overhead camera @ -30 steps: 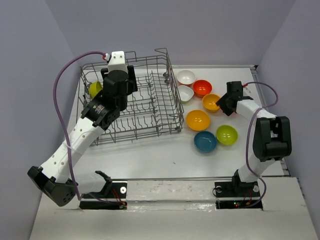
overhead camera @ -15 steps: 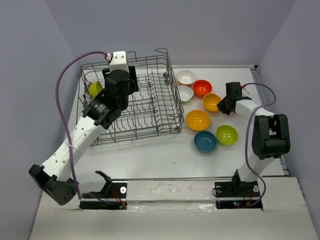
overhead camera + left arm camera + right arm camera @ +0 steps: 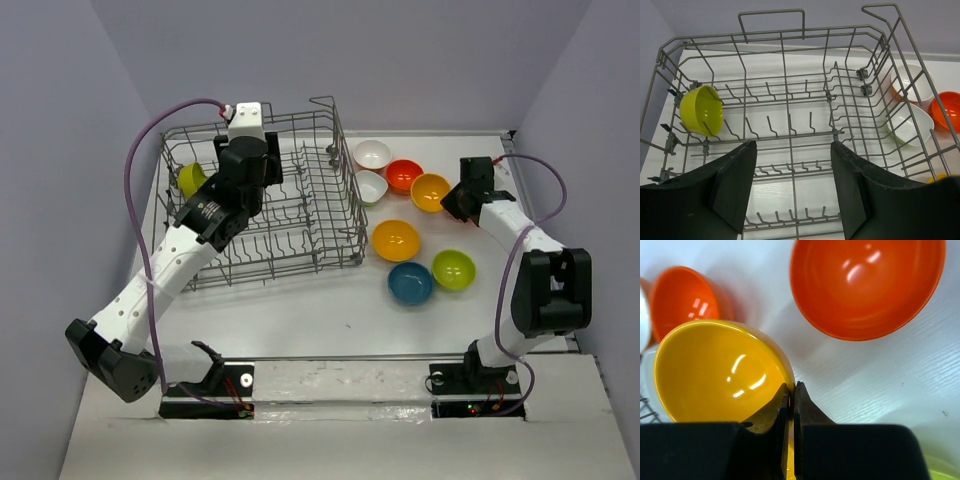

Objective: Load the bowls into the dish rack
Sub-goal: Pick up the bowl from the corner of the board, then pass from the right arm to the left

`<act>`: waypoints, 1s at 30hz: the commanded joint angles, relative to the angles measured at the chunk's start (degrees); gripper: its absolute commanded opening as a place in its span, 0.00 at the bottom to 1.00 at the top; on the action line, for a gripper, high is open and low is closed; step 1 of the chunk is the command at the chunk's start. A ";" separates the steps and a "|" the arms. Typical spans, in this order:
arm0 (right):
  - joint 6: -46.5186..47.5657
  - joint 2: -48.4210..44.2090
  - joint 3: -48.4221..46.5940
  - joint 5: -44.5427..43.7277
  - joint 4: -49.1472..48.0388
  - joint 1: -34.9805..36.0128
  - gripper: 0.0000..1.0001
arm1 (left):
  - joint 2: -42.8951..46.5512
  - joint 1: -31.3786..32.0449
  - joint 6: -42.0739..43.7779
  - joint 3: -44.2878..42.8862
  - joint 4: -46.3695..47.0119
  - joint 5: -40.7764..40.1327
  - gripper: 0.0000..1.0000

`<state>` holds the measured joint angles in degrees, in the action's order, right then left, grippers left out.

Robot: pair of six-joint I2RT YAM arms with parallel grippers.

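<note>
White table (image 3: 300, 310), toward its far right corner: the right gripper (image 3: 793, 387) pinches an orange-yellow bowl (image 3: 715, 370) by the rim, its lower edge hidden behind the fingers. The left gripper (image 3: 793, 147) hangs spread over the dish rack (image 3: 345, 205) along the left edge.

Rack (image 3: 348, 205) interior mostly open to you: tine rows bare, only lime bowl (image 3: 702, 110) on edge at left wall. Left gripper (image 3: 792, 150), jaws apart, hangs over far left half; entry from above blocked there. Tall right wall and raised loop (image 3: 325, 103) stand between rack interior and bowls outside; white bowl (image 3: 370, 186) just beside that wall. Right gripper (image 3: 791, 390), pinching yellow bowl (image 3: 720, 370) rim, has orange bowl (image 3: 867, 285) and red bowl (image 3: 685, 295) near. Bare surface (image 3: 320, 320) along rack's near side: your widest lane.
</note>
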<state>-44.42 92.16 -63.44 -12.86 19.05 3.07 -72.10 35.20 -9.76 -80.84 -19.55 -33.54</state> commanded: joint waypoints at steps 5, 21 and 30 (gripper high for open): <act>6.26 -11.82 -12.64 -3.21 0.71 4.82 0.01 | -1.38 0.04 -1.58 -8.35 -1.10 8.02 0.70; 13.30 -1.12 -40.18 -7.43 4.42 29.69 0.01 | -7.53 0.04 -5.80 -19.53 -3.30 22.03 0.70; 16.47 5.04 -46.59 -12.19 4.94 38.58 0.01 | -8.59 0.04 -6.50 -18.13 -2.24 21.94 0.70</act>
<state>-29.89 97.21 -104.81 -21.87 26.37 39.59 -81.54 35.20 -15.62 -98.72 -23.46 -12.19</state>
